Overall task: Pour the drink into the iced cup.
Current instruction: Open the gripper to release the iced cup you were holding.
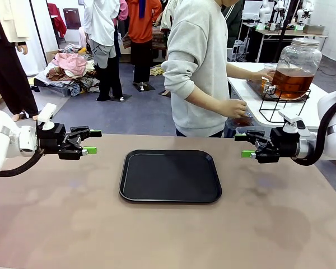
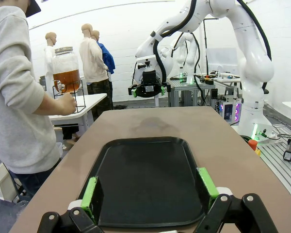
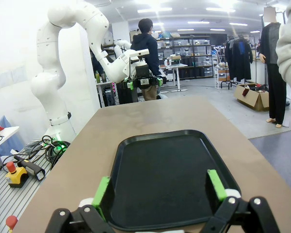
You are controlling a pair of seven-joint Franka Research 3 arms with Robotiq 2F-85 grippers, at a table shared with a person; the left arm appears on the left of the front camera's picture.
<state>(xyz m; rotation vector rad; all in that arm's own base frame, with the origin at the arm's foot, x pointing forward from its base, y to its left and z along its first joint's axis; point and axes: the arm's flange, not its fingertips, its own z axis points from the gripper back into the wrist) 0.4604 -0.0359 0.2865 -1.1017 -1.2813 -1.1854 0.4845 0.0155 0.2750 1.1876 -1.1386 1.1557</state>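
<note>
Two grippers hover spread wide and empty, left gripper (image 1: 92,142) and right gripper (image 1: 243,145), flanking the flat black rectangular plastic tray (image 1: 170,175). Your drink, translucent amber-brown liquid (image 1: 292,82), sits in a big lidded glass dispenser jar (image 1: 296,66) on a wire stand on the side table, where the person's hand (image 1: 233,108) works. Expect it sloshy and spillable; take any filled cup mid-wall, gently.

tray (image 1: 170,175) mid-table — drink (image 1: 292,83) in dispenser (image 1: 295,68) behind, far right
</note>
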